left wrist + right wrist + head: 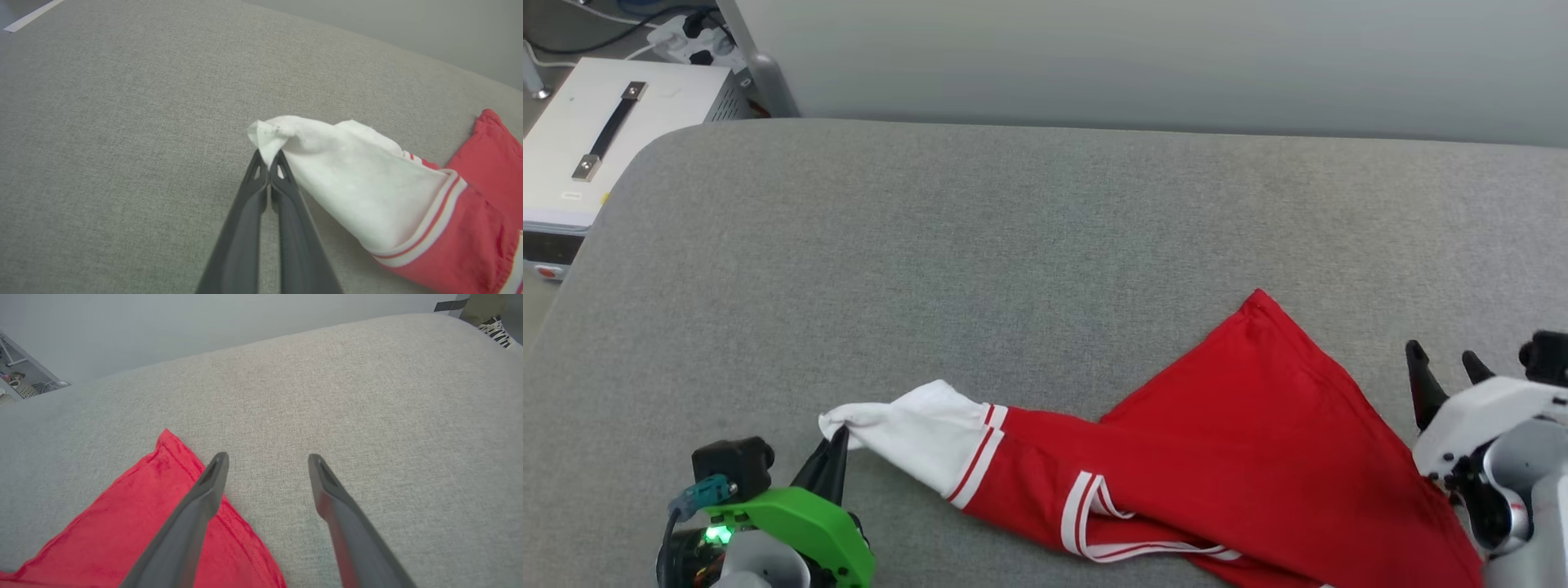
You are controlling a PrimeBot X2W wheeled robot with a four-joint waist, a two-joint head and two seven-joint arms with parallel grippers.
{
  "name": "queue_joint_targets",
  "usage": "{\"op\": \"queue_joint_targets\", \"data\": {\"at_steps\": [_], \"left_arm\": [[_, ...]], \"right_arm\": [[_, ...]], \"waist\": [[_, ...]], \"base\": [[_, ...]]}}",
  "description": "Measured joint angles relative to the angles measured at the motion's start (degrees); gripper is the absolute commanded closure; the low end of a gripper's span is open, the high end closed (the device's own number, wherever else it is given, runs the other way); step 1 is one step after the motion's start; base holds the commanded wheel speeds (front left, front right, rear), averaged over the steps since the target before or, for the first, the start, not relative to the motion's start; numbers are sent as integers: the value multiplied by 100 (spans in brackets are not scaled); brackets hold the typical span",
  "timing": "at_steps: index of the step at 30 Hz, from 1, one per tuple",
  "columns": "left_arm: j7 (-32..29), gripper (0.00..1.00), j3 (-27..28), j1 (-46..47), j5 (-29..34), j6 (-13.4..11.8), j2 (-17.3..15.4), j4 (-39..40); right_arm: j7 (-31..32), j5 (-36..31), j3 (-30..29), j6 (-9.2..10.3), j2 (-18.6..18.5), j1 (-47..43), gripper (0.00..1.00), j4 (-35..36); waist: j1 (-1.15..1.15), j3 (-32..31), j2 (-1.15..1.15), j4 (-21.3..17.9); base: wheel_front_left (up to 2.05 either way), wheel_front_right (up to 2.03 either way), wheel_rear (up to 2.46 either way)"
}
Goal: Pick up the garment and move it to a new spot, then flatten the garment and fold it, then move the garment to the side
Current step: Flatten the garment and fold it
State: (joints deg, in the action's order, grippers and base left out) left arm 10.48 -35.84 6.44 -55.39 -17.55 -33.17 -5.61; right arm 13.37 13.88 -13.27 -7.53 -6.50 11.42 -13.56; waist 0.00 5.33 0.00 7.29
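Our left gripper [840, 438] pinches the garment [1217, 457] at its sleeve [915, 433], stretched along the near cushion [1045, 229] edge toward our right gripper [1441, 353] (open).

The soft red cloth garment [1241, 425] with its white sleeve looks matt and faintly fuzzy to me, while the grey table [1013, 245] under it is covered in a coarser, matt woven cloth. The long dark fingers of my left claw [269, 154] and right claw [267, 456] are smooth plastic with a dull sheen. The green cover [792, 518] on my left wrist and the white shell [1478, 416] on my right are glossier moulded plastic, and the white box [670, 106] looks like painted metal.
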Motion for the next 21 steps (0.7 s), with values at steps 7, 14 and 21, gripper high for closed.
{"op": "queue_joint_targets", "data": {"at_steps": [7,14,21], "left_arm": [[-18,100,-122,363,80,176,154,-137],[-10,100,-248,656,258,303,308,-194],[18,100,-292,900,309,426,486,-274]], "right_arm": [[1141,552,1182,0,-767,1099,0,-764],[2619,1113,2093,0,-1271,1942,0,-1173],[3308,1391,2664,0,-1408,2425,0,-1507]], "waist": [[0,224,0,213],[0,447,0,463],[0,744,0,700]], "base": [[0,0,0],[0,0,0],[0,0,0]]}}
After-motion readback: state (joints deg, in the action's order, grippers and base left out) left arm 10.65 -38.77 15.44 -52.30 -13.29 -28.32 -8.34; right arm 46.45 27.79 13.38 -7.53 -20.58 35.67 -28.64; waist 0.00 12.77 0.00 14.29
